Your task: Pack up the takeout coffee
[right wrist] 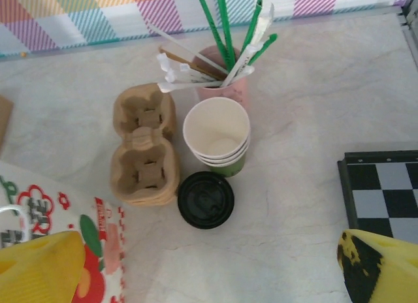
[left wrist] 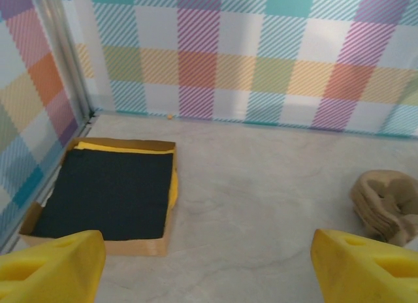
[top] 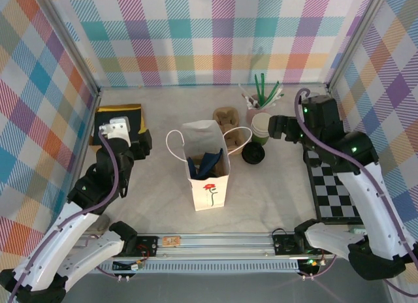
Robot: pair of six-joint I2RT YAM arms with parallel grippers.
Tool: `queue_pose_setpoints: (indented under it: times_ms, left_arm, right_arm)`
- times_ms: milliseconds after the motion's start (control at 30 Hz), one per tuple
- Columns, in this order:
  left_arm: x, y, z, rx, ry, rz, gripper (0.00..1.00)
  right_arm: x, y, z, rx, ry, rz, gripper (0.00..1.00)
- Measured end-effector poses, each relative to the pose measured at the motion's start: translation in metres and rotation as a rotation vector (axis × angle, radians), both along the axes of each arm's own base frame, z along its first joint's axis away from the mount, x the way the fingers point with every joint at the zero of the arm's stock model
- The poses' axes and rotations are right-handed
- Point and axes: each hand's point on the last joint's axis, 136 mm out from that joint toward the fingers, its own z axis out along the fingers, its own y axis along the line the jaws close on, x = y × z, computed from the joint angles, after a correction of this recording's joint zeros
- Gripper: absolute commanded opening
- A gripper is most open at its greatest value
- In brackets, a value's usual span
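The takeout coffee is hidden or out of view. A white paper bag (top: 209, 175) with a red flower print stands open at the table's middle, dark blue items showing inside; its printed side (right wrist: 39, 218) is at the right wrist view's lower left. My left gripper (top: 140, 146) (left wrist: 209, 270) is open over bare table, left of the bag, beside a flat box. My right gripper (top: 274, 127) (right wrist: 209, 270) is open above the table, just right of the cups, nothing between its fingers.
A stack of lidless green cups (top: 260, 128) (right wrist: 219, 136) stands by a loose black lid (top: 253, 153) (right wrist: 206, 198). Cardboard carriers (top: 228, 123) (right wrist: 144, 153), a pink cup of stirrers (right wrist: 222, 81), a checkered board (top: 336, 185) and a box of black sheets (left wrist: 108, 192) surround.
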Motion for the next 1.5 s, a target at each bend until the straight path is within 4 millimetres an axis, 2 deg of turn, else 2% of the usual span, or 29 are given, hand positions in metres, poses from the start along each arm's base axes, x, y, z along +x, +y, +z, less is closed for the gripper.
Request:
queue_pose_setpoints:
  times_ms: [167,300,500,800,1033,1267,1500]
  left_arm:
    - [0.001,0.009,-0.002,0.029,-0.02,0.049,0.83]
    - [0.006,0.008,-0.013,0.058,-0.007,0.063,0.83]
    - [0.014,0.004,-0.049,0.092,0.039,0.062,0.83]
    - [0.028,0.004,-0.079,0.133,0.06,0.112,0.81]
    - [0.029,0.019,-0.126,0.171,0.09,0.159,0.81]
    - [0.02,0.035,-0.171,0.192,0.146,0.198,0.82]
    - [0.015,0.041,-0.182,0.206,0.152,0.223,0.82]
  right_arm:
    - [0.003,-0.018,-0.026,-0.07,-0.091,-0.058,0.99]
    - [0.0,-0.028,-0.049,-0.11,-0.165,-0.067,0.99]
    - [0.002,-0.031,-0.073,-0.181,-0.225,-0.037,0.99]
    - [0.015,-0.031,-0.108,-0.285,-0.248,-0.022,0.99]
    - [0.005,-0.032,-0.151,-0.327,-0.343,0.038,0.99]
    - [0.009,-0.033,-0.164,-0.333,-0.352,0.026,0.99]
    - [0.008,-0.039,-0.178,-0.308,-0.349,-0.02,0.99]
